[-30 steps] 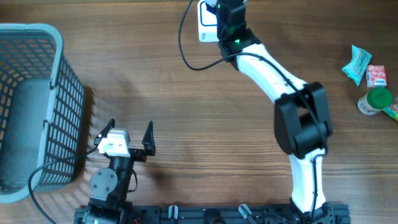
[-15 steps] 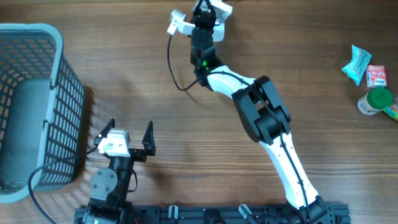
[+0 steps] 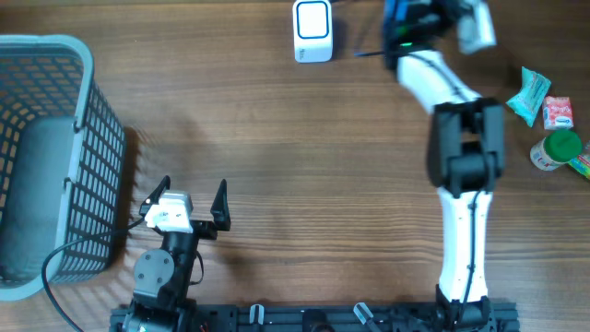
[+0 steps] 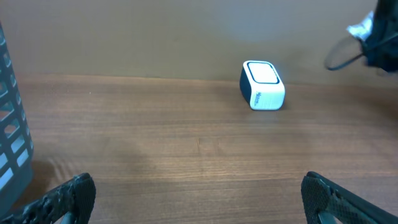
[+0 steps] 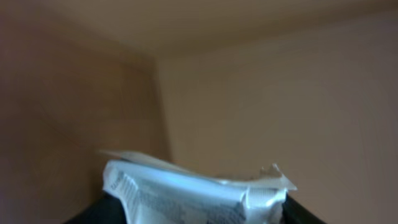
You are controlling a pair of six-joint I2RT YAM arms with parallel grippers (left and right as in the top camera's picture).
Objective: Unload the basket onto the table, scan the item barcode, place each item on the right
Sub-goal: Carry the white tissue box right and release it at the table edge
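Observation:
The item is a white crinkled packet (image 5: pixel 193 190) with printed lines on its side, and my right gripper (image 5: pixel 196 214) is shut on it, one dark finger at each end. From overhead the packet (image 3: pixel 477 28) is raised at the table's far edge, right of the scanner, in the right gripper (image 3: pixel 452 18). The scanner, a small white box with a dark-edged window (image 3: pixel 312 30) (image 4: pixel 262 84), stands uncovered at the far middle. My left gripper (image 3: pixel 194 188) (image 4: pixel 199 202) is held above the table at the near left, wide open, with bare table between its pads.
A grey mesh basket (image 3: pixel 88 157) (image 4: pixel 12 155) fills the left side. At the right edge lie a teal packet (image 3: pixel 530 95), a red packet (image 3: pixel 558 112) and a green-lidded jar (image 3: pixel 558 149). The right arm (image 3: pixel 466 166) spans the right half of the table.
The right arm has swung from above the scanner, first left, then far to the right, carrying the packet. The scanner is now uncovered. The left arm has not moved.

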